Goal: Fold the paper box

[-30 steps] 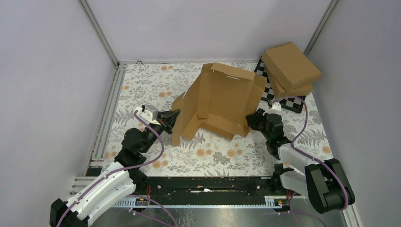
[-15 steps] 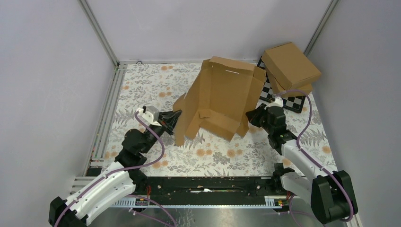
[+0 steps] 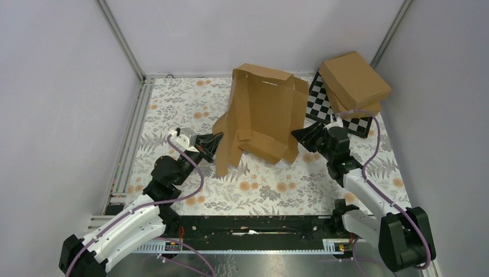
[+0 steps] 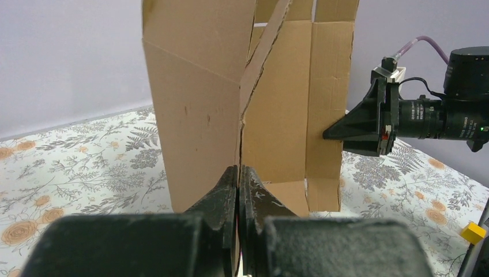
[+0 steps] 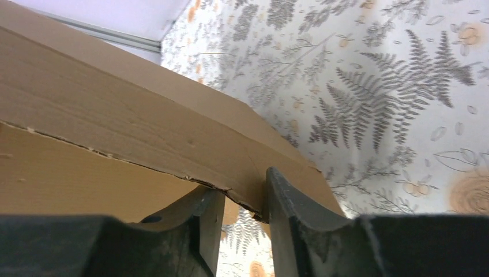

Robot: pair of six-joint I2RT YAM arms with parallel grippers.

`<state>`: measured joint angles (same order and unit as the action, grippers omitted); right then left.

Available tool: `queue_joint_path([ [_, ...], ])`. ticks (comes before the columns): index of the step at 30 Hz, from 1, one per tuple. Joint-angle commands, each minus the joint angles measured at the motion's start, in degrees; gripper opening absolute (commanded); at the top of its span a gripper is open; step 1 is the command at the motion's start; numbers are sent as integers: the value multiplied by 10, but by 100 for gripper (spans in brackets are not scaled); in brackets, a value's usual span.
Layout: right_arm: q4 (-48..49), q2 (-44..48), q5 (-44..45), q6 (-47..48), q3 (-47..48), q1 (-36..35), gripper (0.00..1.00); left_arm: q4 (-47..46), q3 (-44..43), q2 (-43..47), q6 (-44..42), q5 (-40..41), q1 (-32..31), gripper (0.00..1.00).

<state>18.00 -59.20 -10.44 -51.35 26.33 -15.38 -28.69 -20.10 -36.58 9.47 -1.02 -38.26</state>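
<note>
The paper box (image 3: 262, 115), a brown cardboard blank with flaps, stands nearly upright in the middle of the floral table. My left gripper (image 3: 216, 141) is shut on the edge of its left flap; in the left wrist view the gripper (image 4: 239, 170) pinches the thin cardboard edge of the paper box (image 4: 196, 104). My right gripper (image 3: 297, 135) is at the blank's lower right side. Seen from the right wrist, this gripper (image 5: 245, 196) is open, and a ragged edge of the paper box (image 5: 132, 133) lies between the fingers, against the right-hand one.
Two ready-made cardboard boxes (image 3: 353, 81) are stacked at the back right on a checkerboard (image 3: 320, 101). Grey walls and an aluminium frame close in the table on three sides. The right arm's camera body (image 4: 455, 115) shows past the blank.
The paper box has swung more upright and shifted left, uncovering more checkerboard. My right gripper followed its lower right edge to the left. The left gripper kept its grip.
</note>
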Motion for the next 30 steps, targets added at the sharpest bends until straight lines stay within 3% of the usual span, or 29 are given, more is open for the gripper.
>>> queue_joint_path([
  [1, 69, -10, -45, -50, 25, -2, 43, 26, -3, -17, 4, -5, -6, 0],
  [6, 43, -39, 41, 126, -1, -2, 65, 34, 3, -1, 6, 38, -6, 0],
  [8, 51, -55, 86, 171, -24, -2, 69, 30, 8, 5, 6, 40, -6, 0],
  [17, 86, -107, 154, 200, -67, -2, 93, 34, 7, 4, 5, 55, -6, 0],
  [24, 46, -105, 221, 197, -68, -2, 100, 59, 3, 9, 13, 120, -6, 0],
  [30, 69, -124, 212, 174, -75, -2, 100, 83, 3, 26, 13, 172, -6, 0],
])
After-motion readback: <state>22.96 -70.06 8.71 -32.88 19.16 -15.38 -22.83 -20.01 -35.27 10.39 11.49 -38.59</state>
